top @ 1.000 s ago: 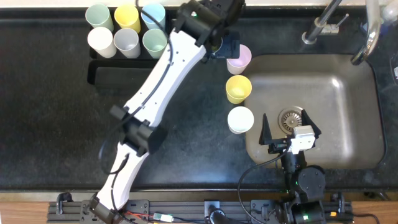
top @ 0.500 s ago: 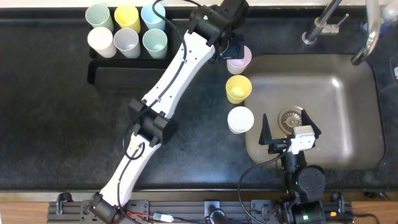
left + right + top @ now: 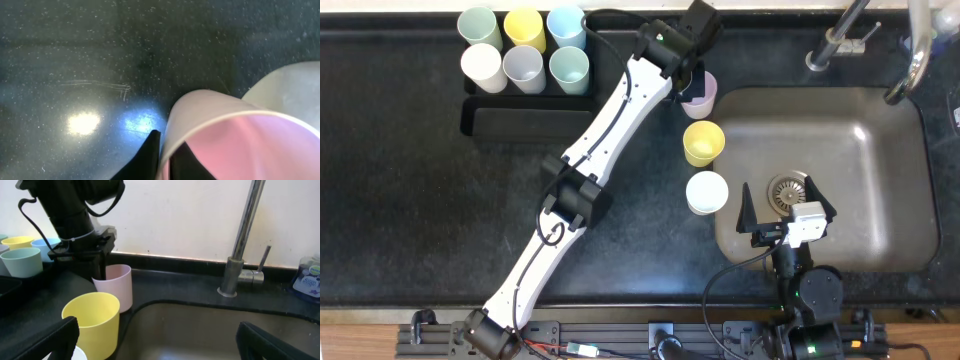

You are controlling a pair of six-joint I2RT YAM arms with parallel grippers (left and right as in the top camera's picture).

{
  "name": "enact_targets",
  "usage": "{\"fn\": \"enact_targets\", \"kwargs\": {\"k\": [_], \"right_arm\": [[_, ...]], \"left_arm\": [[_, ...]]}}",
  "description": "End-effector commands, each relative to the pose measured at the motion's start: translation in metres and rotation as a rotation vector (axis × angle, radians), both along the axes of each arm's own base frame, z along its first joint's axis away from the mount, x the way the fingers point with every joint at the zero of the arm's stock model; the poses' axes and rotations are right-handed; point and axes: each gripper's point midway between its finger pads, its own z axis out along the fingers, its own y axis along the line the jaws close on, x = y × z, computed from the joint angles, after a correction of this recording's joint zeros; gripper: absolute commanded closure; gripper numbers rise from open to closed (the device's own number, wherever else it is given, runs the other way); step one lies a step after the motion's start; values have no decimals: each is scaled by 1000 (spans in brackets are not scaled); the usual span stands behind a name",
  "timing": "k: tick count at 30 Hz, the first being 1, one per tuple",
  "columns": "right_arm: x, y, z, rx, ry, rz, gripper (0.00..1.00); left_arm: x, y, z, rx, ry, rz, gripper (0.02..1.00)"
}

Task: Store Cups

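The left gripper (image 3: 167, 159) pinches the pink cup (image 3: 116, 287) by its rim; this thin-wall grip may slip, toppling it onto the yellow cup (image 3: 703, 142).

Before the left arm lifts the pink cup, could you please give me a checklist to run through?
1. Left tool shut on the pink cup wall: ok.
2. Pink cup upright on the counter: ok.
3. Gap to the yellow cup: cannot tell.
4. Bare space on the black tray beside the six stored cups: ok.
5. Right tool open over the sink, off the likely path: ok.
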Motion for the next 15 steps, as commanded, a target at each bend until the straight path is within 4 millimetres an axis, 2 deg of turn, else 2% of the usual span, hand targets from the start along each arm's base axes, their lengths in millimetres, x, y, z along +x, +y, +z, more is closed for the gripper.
{"fn": "enact_targets", "kwargs": {"k": [1,3,5,9,12,15], "right_arm": [[1,-2,-3,-3,-1,-10,3],[1,-2,-3,-3,-1,-10,3],[1,-2,-3,-3,-1,-10,5],[1,-2,-3,-3,-1,-10,5],[1,-2,-3,-3,-1,-10,3],[1,-2,-3,-3,-1,-10,3]], "left_arm": [[0,-8,26,-29,-56,-64,982],[0,-3,49,-20,-99,-83,985],[-2,9,82,-3,-157,-67,982],[-8,40,175,8,-337,-70,985],[-20,83,239,28,-450,-33,985],[-35,138,280,49,-509,32,985]]}}
